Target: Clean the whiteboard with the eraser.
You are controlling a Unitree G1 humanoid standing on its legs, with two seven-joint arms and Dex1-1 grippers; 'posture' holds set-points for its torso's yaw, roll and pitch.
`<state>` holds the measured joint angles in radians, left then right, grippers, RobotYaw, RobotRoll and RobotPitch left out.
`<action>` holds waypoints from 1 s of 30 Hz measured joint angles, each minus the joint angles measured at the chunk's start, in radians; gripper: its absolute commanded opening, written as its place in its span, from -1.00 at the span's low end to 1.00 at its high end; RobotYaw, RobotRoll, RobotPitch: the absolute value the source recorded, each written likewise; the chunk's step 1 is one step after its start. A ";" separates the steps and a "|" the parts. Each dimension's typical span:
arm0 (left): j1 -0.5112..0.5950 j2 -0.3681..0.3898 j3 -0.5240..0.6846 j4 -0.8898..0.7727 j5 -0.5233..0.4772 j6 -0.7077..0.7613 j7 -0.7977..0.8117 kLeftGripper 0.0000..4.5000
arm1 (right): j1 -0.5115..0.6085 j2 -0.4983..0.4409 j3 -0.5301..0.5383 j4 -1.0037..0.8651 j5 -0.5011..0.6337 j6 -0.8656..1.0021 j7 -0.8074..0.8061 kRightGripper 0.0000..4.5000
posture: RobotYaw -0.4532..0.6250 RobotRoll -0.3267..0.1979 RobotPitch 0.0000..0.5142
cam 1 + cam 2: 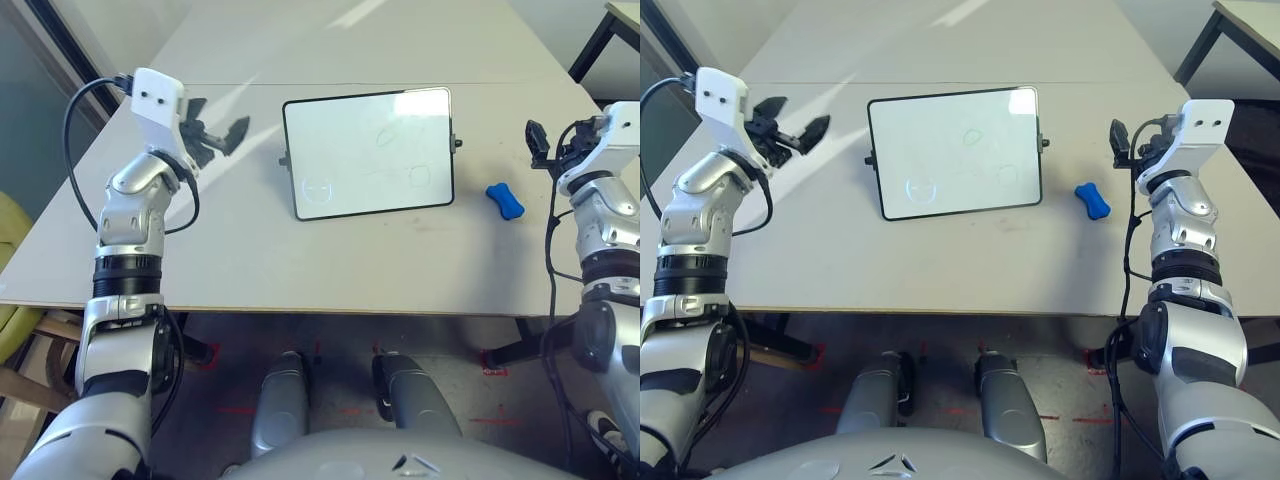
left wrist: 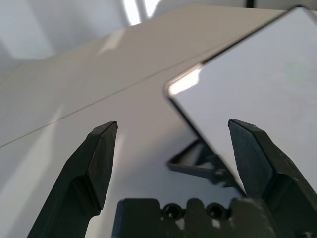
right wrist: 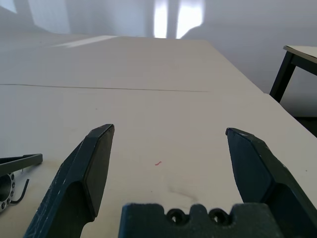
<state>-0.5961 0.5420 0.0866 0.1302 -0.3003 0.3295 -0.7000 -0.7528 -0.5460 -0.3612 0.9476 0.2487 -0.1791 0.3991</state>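
Found the eraser (image 1: 505, 201), blue and waisted like a bone, lying on the pale tabletop (image 1: 230, 260) between the whiteboard (image 1: 370, 160) and the right pincer (image 3: 171, 129), apart from both. Saw the whiteboard resting a little askew, black-framed and knobbed at the sides, with a smiley face (image 1: 317, 190) drawn in its near left corner and faint outlines farther to the right. Noted the right pincer spread wide and empty, beyond the eraser on the right. Saw the left pincer (image 1: 795, 115) likewise apart and empty, over the tabletop to the left of the whiteboard.

Followed a thin seam (image 1: 240, 84) across the tabletop behind the whiteboard, with streaks of light falling over the surface. Looked past the near edge to a dark floor (image 1: 330, 390) dotted with red marks (image 1: 495, 420), and toward the far right to another table (image 1: 625, 12) on dark legs.

Picked out, in the left eye view, a yellow-green chair (image 1: 15, 250) at the left edge and a shoe (image 1: 605, 432) low on the right. Made out a green loop (image 1: 972, 137) more plainly in the right eye view. Caught a black triangular bracket (image 2: 190, 168) beside the whiteboard's frame in the left wrist view, and a tiny red fleck (image 3: 158, 163) on the tabletop in the right wrist view, with bright patches (image 3: 161, 19) on the wall behind.
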 measured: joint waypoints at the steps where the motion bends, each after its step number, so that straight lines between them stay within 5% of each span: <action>1: 0.013 0.006 -0.011 -0.036 -0.016 0.023 -0.029 1.00 | 0.000 0.000 0.000 0.000 0.000 0.002 -0.001 0.99 | -0.38 0.25 -0.65; 9: 0.075 0.031 -0.094 -0.175 -0.079 0.141 -0.177 1.00 | -0.001 -0.039 0.036 -0.007 -0.033 0.117 -0.011 0.99 | -0.43 0.25 -0.63; 21: 0.069 0.025 -0.145 -0.154 -0.066 0.127 -0.226 1.00 | -0.003 -0.234 0.250 -0.377 -0.085 0.849 0.207 0.99 | -0.48 0.25 -0.62; 30: 0.059 0.014 -0.160 -0.125 -0.051 0.105 -0.237 1.00 | -0.007 -0.254 0.419 -0.564 -0.083 1.252 0.289 0.99 | -0.49 0.25 -0.64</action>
<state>-0.5370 0.5559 -0.0732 0.0049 -0.3509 0.4350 -0.9373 -0.7599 -0.8002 0.0577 0.3835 0.1655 1.0730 0.6882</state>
